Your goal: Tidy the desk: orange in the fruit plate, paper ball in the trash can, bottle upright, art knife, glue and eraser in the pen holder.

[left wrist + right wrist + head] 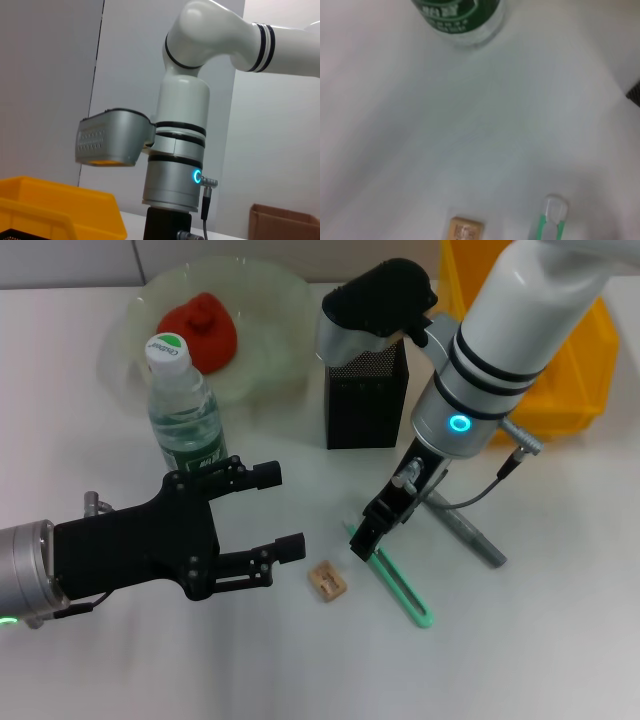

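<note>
The orange (203, 328) lies in the pale green fruit plate (268, 300) at the back left. The bottle (184, 412) stands upright in front of the plate and also shows in the right wrist view (460, 17). The mint-green art knife (402, 590) lies flat on the desk (560, 640). My right gripper (372, 532) hangs just over the knife's far end (552, 212). The tan eraser (328, 582) lies left of the knife and also shows in the right wrist view (466, 231). The grey glue (468, 532) lies to the right. The black pen holder (365, 405) stands behind. My left gripper (280, 512) is open and empty, near the bottle. No paper ball is in view.
The yellow trash can (572, 390) stands at the back right, beside the pen holder; its rim shows in the left wrist view (55, 210). The right arm's cable (490, 485) hangs over the glue. A cardboard box (285, 222) stands beyond the desk.
</note>
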Robot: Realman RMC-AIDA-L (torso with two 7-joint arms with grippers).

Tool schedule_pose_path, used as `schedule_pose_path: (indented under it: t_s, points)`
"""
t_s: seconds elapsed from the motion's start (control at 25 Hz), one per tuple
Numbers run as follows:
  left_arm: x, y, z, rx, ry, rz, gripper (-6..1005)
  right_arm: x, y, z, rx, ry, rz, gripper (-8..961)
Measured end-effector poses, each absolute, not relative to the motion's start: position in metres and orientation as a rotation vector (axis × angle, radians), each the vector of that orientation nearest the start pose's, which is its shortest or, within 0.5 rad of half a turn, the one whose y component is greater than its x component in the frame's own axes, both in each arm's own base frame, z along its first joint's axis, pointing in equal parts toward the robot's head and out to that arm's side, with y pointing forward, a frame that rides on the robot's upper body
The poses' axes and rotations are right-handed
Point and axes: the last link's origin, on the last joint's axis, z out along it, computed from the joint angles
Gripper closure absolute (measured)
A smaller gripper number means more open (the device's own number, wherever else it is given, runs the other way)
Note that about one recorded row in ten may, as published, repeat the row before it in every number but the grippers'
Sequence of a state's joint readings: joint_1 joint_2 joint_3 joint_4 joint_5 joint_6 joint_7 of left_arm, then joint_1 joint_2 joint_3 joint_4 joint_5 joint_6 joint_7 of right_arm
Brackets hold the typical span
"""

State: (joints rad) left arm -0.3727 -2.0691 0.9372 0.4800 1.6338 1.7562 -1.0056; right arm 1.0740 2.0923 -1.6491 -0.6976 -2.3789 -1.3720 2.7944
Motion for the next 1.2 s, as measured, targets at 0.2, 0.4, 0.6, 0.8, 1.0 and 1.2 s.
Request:
schedule_pose_path:
  t_s: [0.2, 0.4, 0.6, 0.8, 1.0, 1.2]
  points:
    - [-0.2625, 0.2599, -0.0220, -2.729, -0.335, -1.116, 197, 0.1260, 0.3694, -0.1037, -2.681, 1.089, -0.754, 231]
    - [-0.2625, 0.2612, -0.0231, -2.728, -0.340, -1.110, 197, 0.1275, 0.3688, -0.1039, -2.682, 1.091, -0.756, 237]
    - [-0.2614, 0.2620, -0.0240, -2.730, -0.344, -1.115, 197, 0.1281, 0.3687, -0.1041, -2.683, 1.088, -0.759, 244]
    - [-0.2613, 0.2625, -0.0241, -2.729, -0.341, -1.113, 197, 0.1293, 0.3685, -0.1042, -2.682, 1.090, -0.760, 485]
    - [-0.2615, 0.2632, -0.0243, -2.727, -0.342, -1.108, 196, 0.1307, 0.3682, -0.1043, -2.679, 1.096, -0.765, 545]
    - [-0.2616, 0.2639, -0.0244, -2.726, -0.342, -1.104, 196, 0.1303, 0.3654, -0.1065, -2.693, 1.101, -0.766, 577]
